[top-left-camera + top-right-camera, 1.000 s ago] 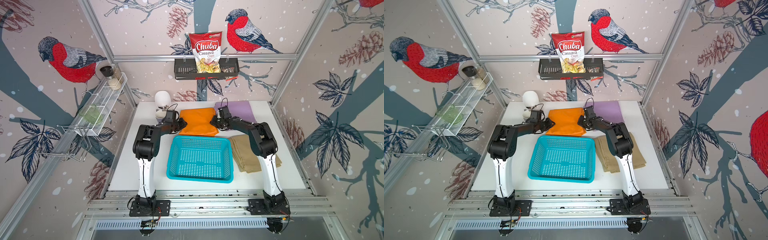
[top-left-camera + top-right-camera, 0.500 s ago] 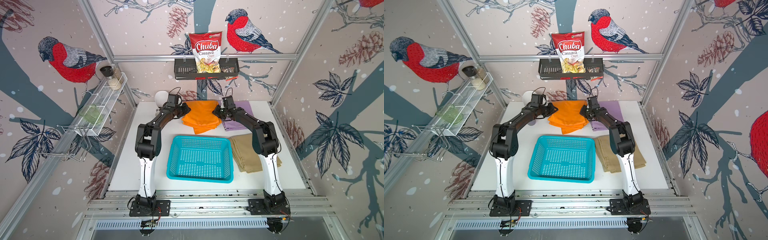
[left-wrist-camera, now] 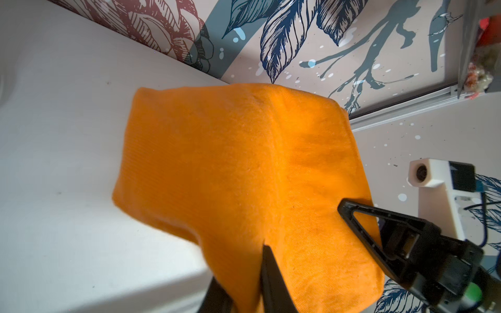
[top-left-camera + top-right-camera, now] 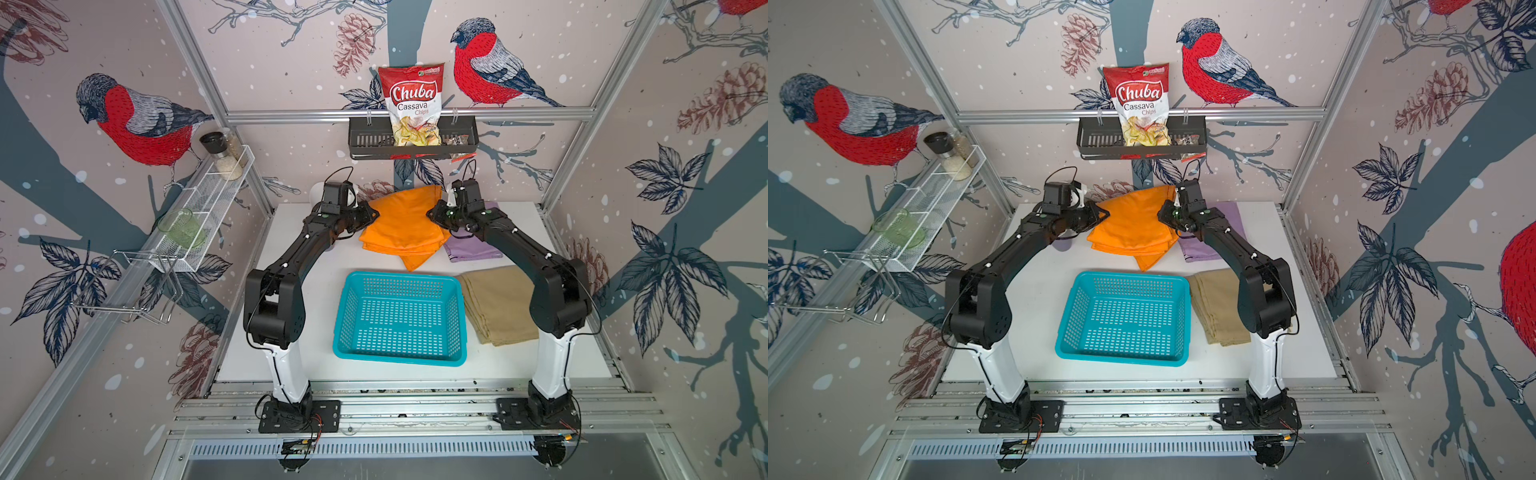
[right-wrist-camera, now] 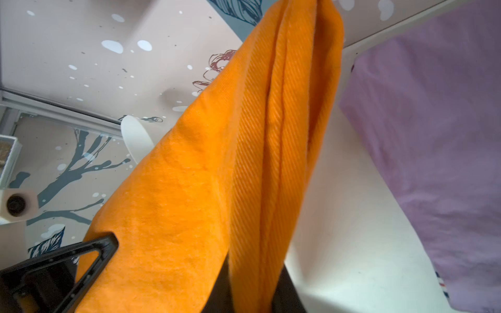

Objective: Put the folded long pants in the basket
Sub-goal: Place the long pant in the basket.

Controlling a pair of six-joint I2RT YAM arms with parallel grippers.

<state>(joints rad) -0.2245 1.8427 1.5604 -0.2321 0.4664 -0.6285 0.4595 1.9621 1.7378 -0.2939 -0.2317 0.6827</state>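
The bright orange folded long pants (image 4: 405, 226) (image 4: 1133, 226) hang in the air above the back of the table, sagging, with one corner drooping toward the basket. My left gripper (image 4: 376, 215) (image 4: 1106, 215) (image 3: 240, 263) is shut on their left edge. My right gripper (image 4: 430, 215) (image 4: 1160, 214) (image 5: 252, 284) is shut on their right edge. The turquoise basket (image 4: 399, 276) (image 4: 1129, 276) stands empty at the table's middle front. The lilac pants (image 4: 469, 249) (image 4: 1204, 245) (image 5: 433, 135) lie flat under the right arm. The khaki pants (image 4: 498, 303) (image 4: 1217, 303) lie right of the basket.
A black wall rack (image 4: 365, 143) with a chips bag (image 4: 413, 104) hangs on the back wall. A white wire shelf (image 4: 208, 208) with jars and a green glass runs along the left wall. A white rounded object (image 4: 316, 195) stands at the back left corner.
A second ago the orange pants lay flat on the table with both grippers at their sides. Both arms have since raised them off the table and toward the back wall.
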